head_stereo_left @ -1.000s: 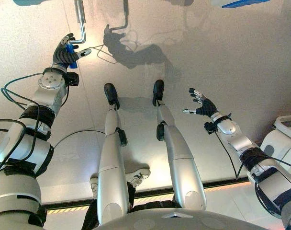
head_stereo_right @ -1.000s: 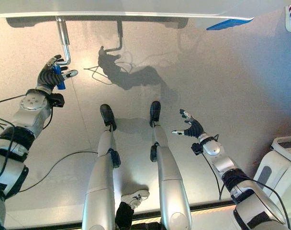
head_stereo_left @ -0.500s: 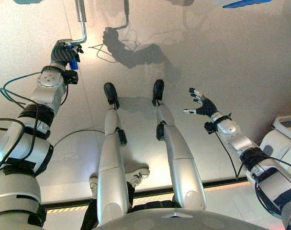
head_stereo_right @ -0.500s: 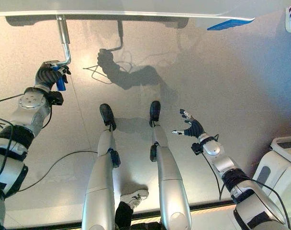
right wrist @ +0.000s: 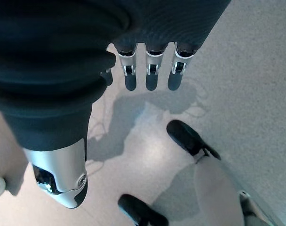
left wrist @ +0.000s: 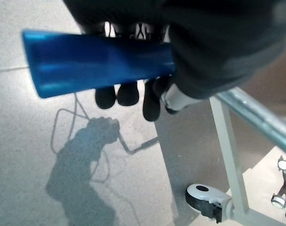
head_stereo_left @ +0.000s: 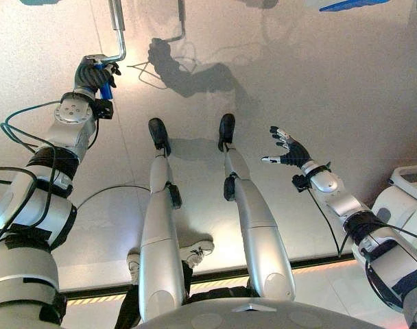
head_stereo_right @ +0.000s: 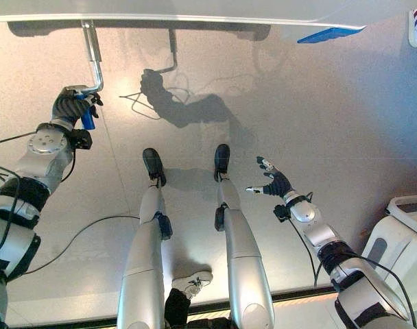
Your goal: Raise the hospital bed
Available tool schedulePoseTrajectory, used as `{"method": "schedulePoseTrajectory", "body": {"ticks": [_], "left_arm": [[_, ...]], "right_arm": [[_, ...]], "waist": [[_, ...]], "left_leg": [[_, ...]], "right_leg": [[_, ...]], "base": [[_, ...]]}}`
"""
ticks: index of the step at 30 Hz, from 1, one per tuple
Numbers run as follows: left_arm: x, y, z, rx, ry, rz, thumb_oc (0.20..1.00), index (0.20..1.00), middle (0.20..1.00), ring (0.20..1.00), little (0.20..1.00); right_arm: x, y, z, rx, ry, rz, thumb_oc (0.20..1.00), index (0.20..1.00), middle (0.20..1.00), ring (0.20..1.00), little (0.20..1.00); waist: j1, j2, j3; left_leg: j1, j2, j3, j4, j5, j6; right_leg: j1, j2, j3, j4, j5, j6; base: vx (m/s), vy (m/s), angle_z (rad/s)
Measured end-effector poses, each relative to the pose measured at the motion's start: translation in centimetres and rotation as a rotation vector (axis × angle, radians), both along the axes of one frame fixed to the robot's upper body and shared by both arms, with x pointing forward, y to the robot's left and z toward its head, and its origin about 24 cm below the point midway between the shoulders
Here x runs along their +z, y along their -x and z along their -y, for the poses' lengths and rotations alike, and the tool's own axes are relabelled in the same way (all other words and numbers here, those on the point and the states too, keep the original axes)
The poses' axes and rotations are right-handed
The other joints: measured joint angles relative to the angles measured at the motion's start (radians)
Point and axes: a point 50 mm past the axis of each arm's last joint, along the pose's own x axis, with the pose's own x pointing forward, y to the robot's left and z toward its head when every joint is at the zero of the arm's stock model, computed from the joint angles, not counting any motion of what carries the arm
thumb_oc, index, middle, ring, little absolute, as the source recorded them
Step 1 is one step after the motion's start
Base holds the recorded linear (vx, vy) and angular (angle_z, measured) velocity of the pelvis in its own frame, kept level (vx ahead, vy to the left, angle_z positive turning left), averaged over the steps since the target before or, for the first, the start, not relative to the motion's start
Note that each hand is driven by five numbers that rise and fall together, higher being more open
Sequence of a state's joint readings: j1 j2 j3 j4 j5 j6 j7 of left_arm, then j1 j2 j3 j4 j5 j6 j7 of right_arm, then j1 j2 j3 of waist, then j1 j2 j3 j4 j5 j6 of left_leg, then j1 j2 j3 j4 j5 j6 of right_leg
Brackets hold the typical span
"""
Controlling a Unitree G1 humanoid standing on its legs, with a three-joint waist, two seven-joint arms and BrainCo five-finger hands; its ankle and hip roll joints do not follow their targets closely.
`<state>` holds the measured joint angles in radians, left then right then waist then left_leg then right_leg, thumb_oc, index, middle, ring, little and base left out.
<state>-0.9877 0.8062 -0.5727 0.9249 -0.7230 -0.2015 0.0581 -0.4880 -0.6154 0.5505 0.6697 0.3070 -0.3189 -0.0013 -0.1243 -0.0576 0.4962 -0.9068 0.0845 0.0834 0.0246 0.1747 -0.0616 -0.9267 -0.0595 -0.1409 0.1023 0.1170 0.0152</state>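
A metal crank (head_stereo_left: 117,35) hangs down from the hospital bed's frame (head_stereo_right: 195,9) at the far edge and bends to a blue grip (head_stereo_left: 105,88). My left hand (head_stereo_left: 93,74) is shut on that blue grip (left wrist: 98,62), with its fingers curled round it. The crank's silver rod (left wrist: 256,120) runs off toward the frame in the left wrist view. My right hand (head_stereo_left: 289,151) hovers open over the floor at the right, holding nothing, its fingers (right wrist: 149,77) spread.
A bed leg with a castor (left wrist: 211,201) stands on the speckled floor near the crank. A blue part of the bed (head_stereo_right: 329,33) shows at the far right. A white and grey unit (head_stereo_left: 409,199) stands at the right edge.
One second ago my left hand was open beside the blue grip. It has closed round the grip and holds it now. The right hand has stayed where it was.
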Motion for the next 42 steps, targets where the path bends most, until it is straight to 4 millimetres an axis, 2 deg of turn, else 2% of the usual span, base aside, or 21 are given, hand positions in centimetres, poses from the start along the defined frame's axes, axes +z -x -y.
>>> {"method": "schedulePoseTrajectory", "body": {"ticks": [17,23,24,42], "left_arm": [[0.3,-0.4,0.7,0.004,-0.049,-0.016,0.2,0.2,0.2,0.2,0.2],[0.9,-0.8,1.5,-0.005,-0.048,0.003,0.2,0.2,0.2,0.2,0.2],[1.4,-1.1,2.4,-0.024,-0.065,0.011,0.2,0.2,0.2,0.2,0.2],[1.9,-1.6,3.6,-0.018,-0.1,0.008,0.2,0.2,0.2,0.2,0.2]], "right_arm": [[0.1,0.2,-1.3,0.073,0.01,-0.002,1.0,1.0,1.0,1.0,1.0],[0.3,0.2,-1.6,0.086,0.009,0.006,1.0,1.0,1.0,1.0,1.0],[0.3,0.2,-1.5,0.086,0.01,0.008,1.0,1.0,1.0,1.0,1.0],[0.3,0.3,-1.7,0.091,0.013,0.002,1.0,1.0,1.0,1.0,1.0]], "waist": [[-0.01,-0.006,0.003],[-0.027,-0.01,0.004],[-0.029,-0.011,0.005],[-0.031,-0.014,0.005]], "left_leg": [[-0.009,-0.002,0.001,0.0,0.001,0.002],[-0.019,-0.005,0.002,0.0,0.004,0.006],[-0.02,-0.006,0.002,0.0,0.005,0.006],[-0.025,-0.018,0.015,-0.001,0.013,0.018]], "right_leg": [[-0.013,-0.002,0.005,0.004,0.0,0.0],[-0.026,-0.007,0.006,0.009,0.0,0.001],[-0.027,-0.008,0.006,0.012,-0.001,0.001],[-0.053,-0.025,0.021,0.044,-0.005,0.011]], "base": [[0.0,-0.002,0.0],[0.0,0.0,0.0],[0.0,0.0,0.0],[0.0,0.0,0.0]]}}
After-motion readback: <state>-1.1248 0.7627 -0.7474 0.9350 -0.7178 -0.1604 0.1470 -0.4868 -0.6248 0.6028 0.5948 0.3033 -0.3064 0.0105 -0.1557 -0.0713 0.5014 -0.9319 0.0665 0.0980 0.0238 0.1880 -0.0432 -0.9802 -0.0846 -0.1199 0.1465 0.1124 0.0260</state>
